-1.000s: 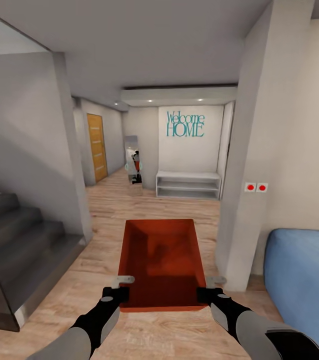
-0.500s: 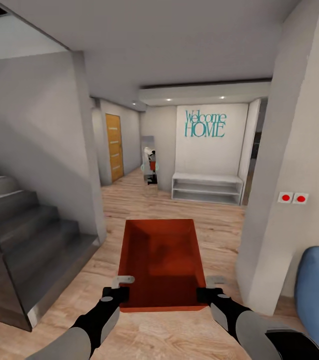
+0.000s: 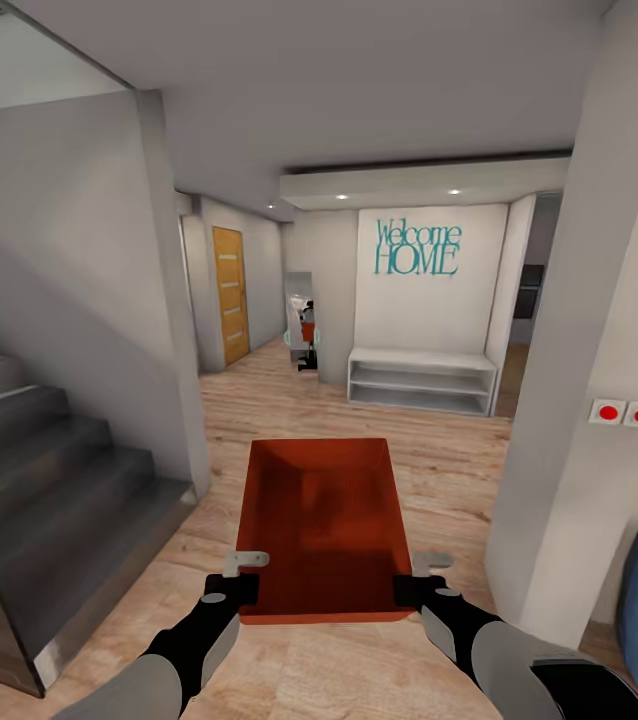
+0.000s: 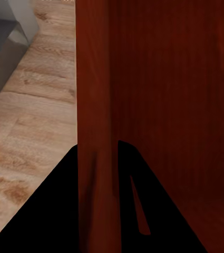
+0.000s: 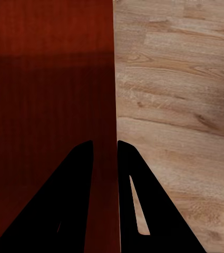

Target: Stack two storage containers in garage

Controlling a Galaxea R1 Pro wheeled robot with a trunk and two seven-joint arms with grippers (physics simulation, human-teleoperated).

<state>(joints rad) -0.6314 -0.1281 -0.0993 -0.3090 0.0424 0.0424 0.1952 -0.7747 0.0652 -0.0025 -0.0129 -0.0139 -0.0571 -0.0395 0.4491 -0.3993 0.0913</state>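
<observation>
Hallway of light wood plank floor (image 3: 439, 470), grey stairs (image 3: 49, 470) on robot's left, white pillar (image 3: 579, 400) on its right, orange-wood door (image 3: 229, 295) far ahead left. Storage container (image 3: 321, 525) carried out front, between both arms, long axis pointing straight ahead. Left gripper (image 3: 244, 572) pinched container's left wall near rear corner; right gripper (image 3: 421, 575) pinched right wall likewise; each wall seen clamped between jaws in wrist views. Both arms equally near. Judged: transit step, garage not yet reached.

Stairs (image 3: 49, 470), shelf (image 3: 421, 380), "Welcome HOME" sign (image 3: 417, 248)
</observation>
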